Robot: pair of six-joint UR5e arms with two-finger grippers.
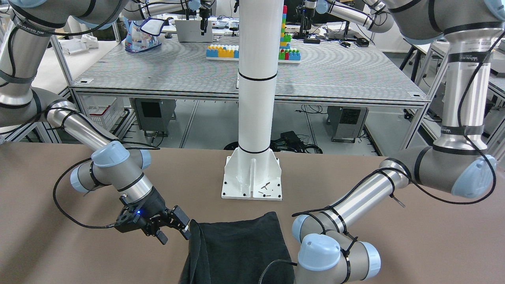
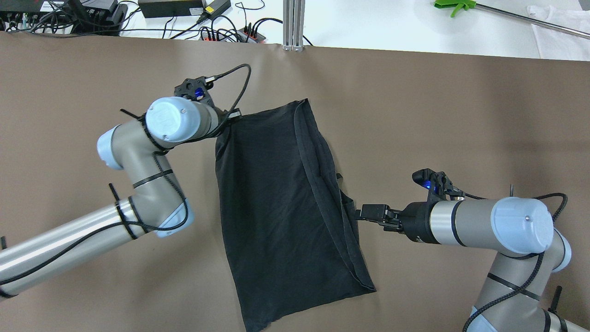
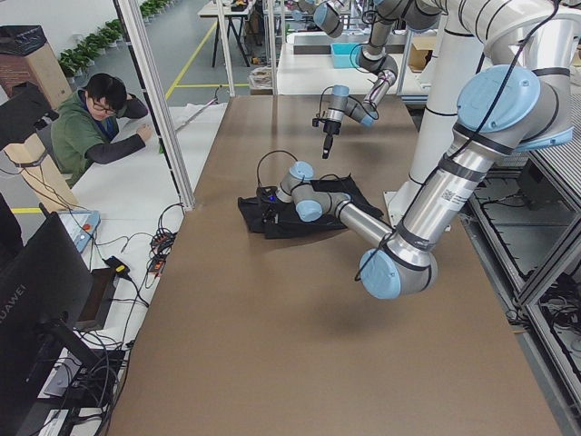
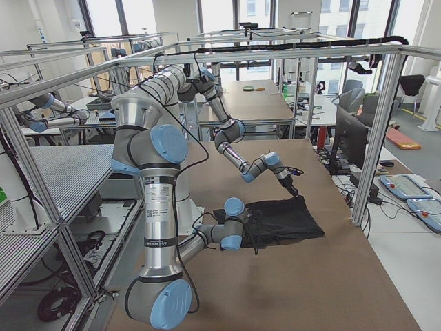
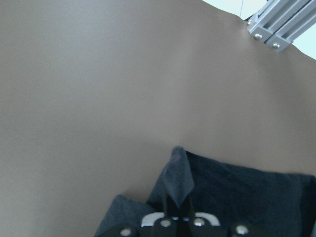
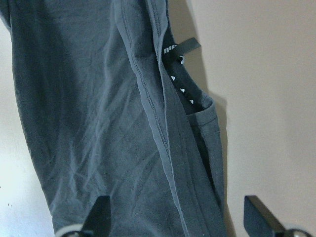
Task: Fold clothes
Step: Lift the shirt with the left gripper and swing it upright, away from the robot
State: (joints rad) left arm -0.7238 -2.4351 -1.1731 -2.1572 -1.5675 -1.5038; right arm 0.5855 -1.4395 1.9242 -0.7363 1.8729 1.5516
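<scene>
The clothes are one black garment (image 2: 276, 198) lying flat on the brown table, with a long fold running down its right side. My left gripper (image 2: 233, 115) is at the garment's far left corner. In the left wrist view the left gripper (image 5: 177, 213) is shut on a pinched-up peak of the cloth (image 5: 177, 177). My right gripper (image 2: 362, 213) sits at the garment's right edge, about midway along it. The right wrist view shows the right gripper (image 6: 180, 217) open, its fingers (image 6: 101, 215) wide apart over the hemmed fold (image 6: 163, 133). The front view has the right gripper (image 1: 175, 236) beside the garment (image 1: 240, 248).
A white pillar (image 1: 256, 79) stands on a bolted base plate (image 1: 252, 179) on the robot's side of the garment. Cables and power bricks (image 2: 184, 9) lie past the far table edge. A seated person (image 3: 91, 123) is beside the table. Bare brown tabletop (image 2: 438, 115) surrounds the garment.
</scene>
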